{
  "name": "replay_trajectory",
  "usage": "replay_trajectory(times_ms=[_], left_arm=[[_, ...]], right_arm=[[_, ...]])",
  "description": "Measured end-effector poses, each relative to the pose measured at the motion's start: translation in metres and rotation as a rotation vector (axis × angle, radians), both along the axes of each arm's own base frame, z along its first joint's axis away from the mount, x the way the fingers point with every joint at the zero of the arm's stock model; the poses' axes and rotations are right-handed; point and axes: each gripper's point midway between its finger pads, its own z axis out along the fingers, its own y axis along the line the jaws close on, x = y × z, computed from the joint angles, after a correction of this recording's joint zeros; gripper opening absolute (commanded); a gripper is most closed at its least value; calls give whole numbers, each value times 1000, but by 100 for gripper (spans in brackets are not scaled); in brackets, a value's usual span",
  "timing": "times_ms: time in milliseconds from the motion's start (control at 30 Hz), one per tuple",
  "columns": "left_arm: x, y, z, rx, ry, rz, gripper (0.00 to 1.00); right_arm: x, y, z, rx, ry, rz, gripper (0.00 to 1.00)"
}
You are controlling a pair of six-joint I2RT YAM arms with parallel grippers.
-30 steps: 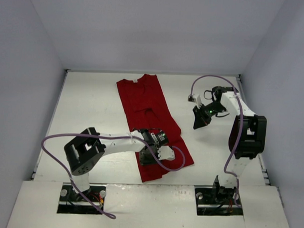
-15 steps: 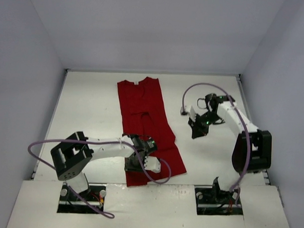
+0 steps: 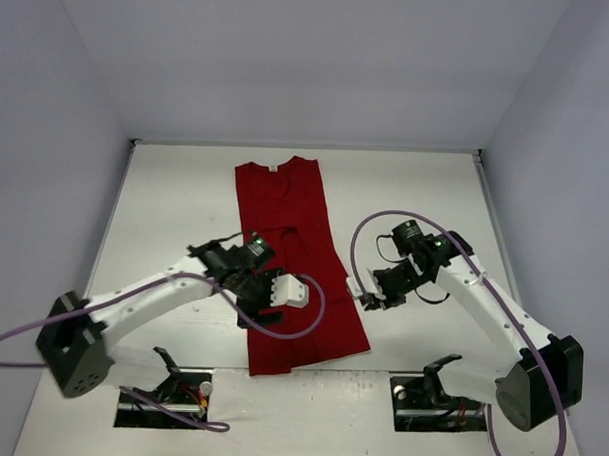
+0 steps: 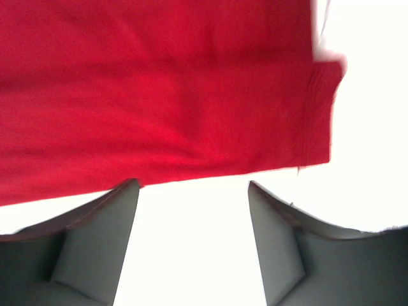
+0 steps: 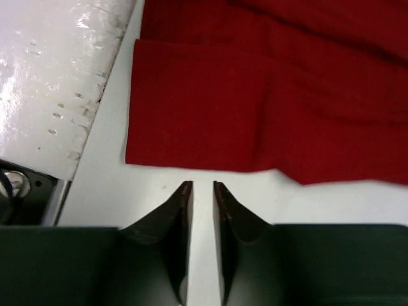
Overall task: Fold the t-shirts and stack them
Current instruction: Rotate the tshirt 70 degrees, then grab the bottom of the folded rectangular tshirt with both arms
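Top external view: I am flanking the dark red t-shirt [image 3: 294,238], lying lengthwise down the counter [image 3: 175,213], left jaws gaping wide beside its left edge, right jaws barely parted, empty, beside its right.

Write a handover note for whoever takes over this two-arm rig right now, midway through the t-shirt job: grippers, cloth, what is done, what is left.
Left gripper: open, empty, fingertips just short of the t-shirt's left edge.
Right gripper: jaws only narrowly apart, empty, just off the right edge near the hem corner.
T-shirt: flat on the table, collar at the far end.
Done: it already lies as a long narrow strip, sides apparently folded in.
Left: fold it across its length. No other shirt is in view to stack.
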Motion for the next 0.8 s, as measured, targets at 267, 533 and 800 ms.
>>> replay_trajectory(times_ms=[267, 533, 800], left_arm=[[-39, -3, 61, -368, -196, -271, 85], [-68, 31, -5, -247, -178, -580, 82], [-66, 19, -26, -211, -129, -837, 68]], right_arm=[[-40, 3, -37, -1, -128, 382, 29], [-44, -25, -71, -150, -136, 478, 34], [-47, -39, -99, -247, -65, 519, 33]])
